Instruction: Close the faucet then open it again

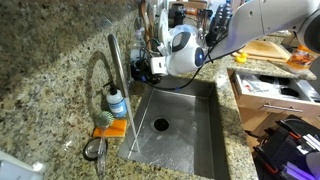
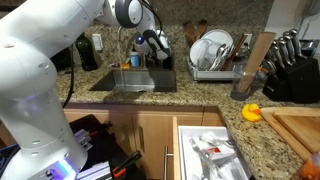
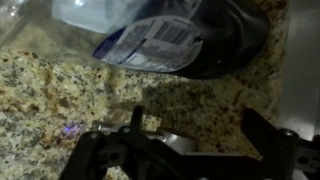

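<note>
The brushed-metal faucet point(image 1: 113, 70) stands at the left rim of the steel sink point(image 1: 190, 140), with an arched neck and a long slim straight tube. It also shows in the exterior view behind the arm point(image 2: 123, 45). My gripper point(image 1: 140, 68) hovers close beside the faucet's upper part, over the sink's back corner point(image 2: 152, 43). In the wrist view the dark fingers point(image 3: 200, 122) are spread apart over speckled granite. A silver metal piece point(image 3: 172, 143) lies low between them. A blurred bottle with a blue-and-white label point(image 3: 150, 40) fills the top.
A small clear soap bottle with a black top point(image 1: 117, 101) and an orange sponge point(image 1: 110, 128) sit by the faucet base. A dish rack with plates point(image 2: 212, 52), a knife block point(image 2: 290, 62), a yellow duck point(image 2: 252, 112) and an open drawer point(image 2: 215, 150) lie to the side.
</note>
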{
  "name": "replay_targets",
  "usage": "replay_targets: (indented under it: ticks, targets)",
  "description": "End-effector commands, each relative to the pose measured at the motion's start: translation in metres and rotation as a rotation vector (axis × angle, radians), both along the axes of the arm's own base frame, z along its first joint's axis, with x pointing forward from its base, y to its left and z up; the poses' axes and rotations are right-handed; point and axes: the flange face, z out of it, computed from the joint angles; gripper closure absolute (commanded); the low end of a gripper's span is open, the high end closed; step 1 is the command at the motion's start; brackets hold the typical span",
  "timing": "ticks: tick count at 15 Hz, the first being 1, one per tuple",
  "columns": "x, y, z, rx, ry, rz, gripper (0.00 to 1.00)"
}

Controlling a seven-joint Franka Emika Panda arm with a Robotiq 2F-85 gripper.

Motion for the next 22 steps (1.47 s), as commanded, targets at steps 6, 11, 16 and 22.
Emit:
replay_targets:
  ticks: [6,11,16,22]
  targets:
    - [-0.011,0.046,0.11,0.088,-0.236,0.231,0.0]
    - [-0.009,0.04,0.107,0.074,-0.218,0.155,0.0]
    - [0.014,0.017,0.086,0.047,-0.227,0.0,0.0]
    - [0.017,0.016,0.076,0.08,-0.201,-0.012,0.0]
